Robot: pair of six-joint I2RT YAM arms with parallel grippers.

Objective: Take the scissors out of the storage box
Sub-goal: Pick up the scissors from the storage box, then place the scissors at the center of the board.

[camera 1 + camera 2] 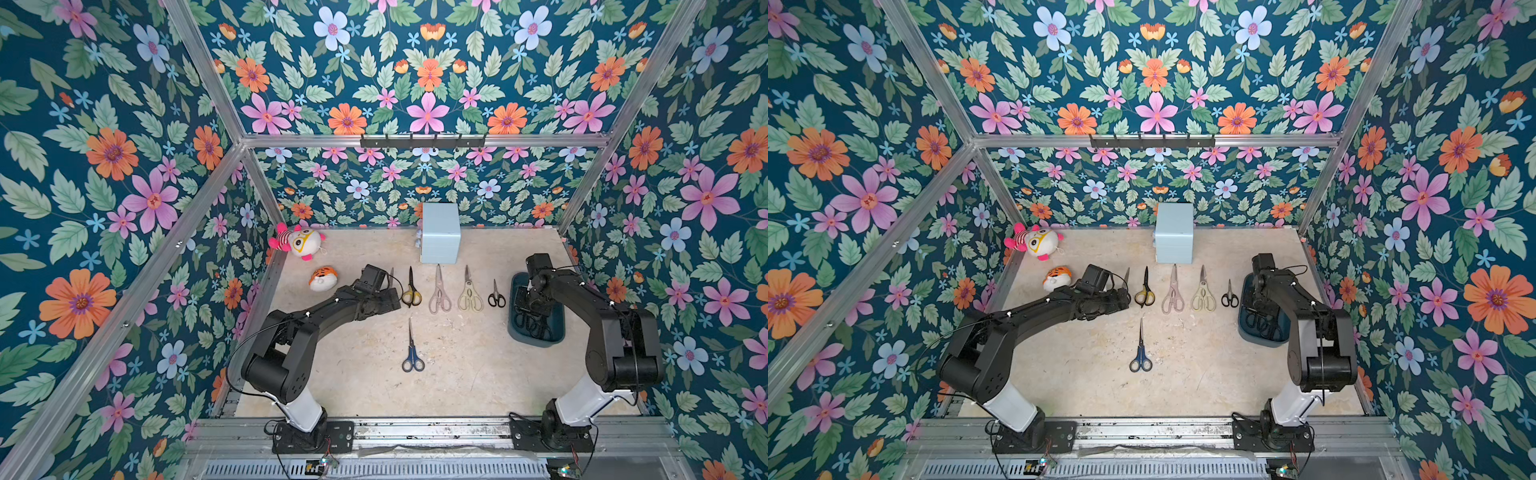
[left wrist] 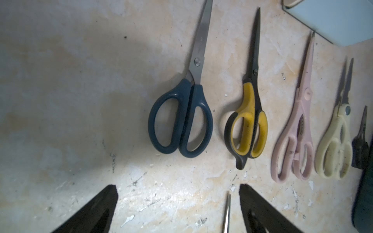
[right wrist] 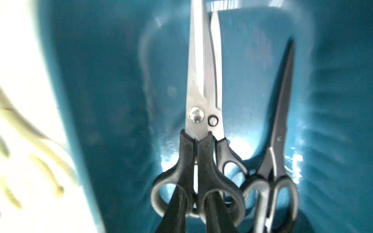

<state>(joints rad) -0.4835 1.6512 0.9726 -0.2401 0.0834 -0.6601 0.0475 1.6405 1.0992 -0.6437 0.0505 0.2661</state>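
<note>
Inside the dark teal, shallow plastic storage box (image 1: 534,343), at the right of the table, the right gripper (image 3: 193,190) reaches down onto the topmost pair of scissors (image 3: 198,84), a large pair with bright steel blades and black plastic handles. Its jaws are drawn narrow. As far as the blurred wrist view shows, they pinch the joined bars between the two handle loops. The pair's long axis runs along the box's length, with the handles at the gripper and the blades pointing straight away towards the far end wall. It lies on a second black-handled pair (image 3: 217,60), with a dark-bladed third (image 3: 282,100) just beside. The left gripper (image 2: 177,187), spread wide over the beige tabletop (image 2: 60,80), is well apart from the box, so the lift looks to be the right arm's.
</note>
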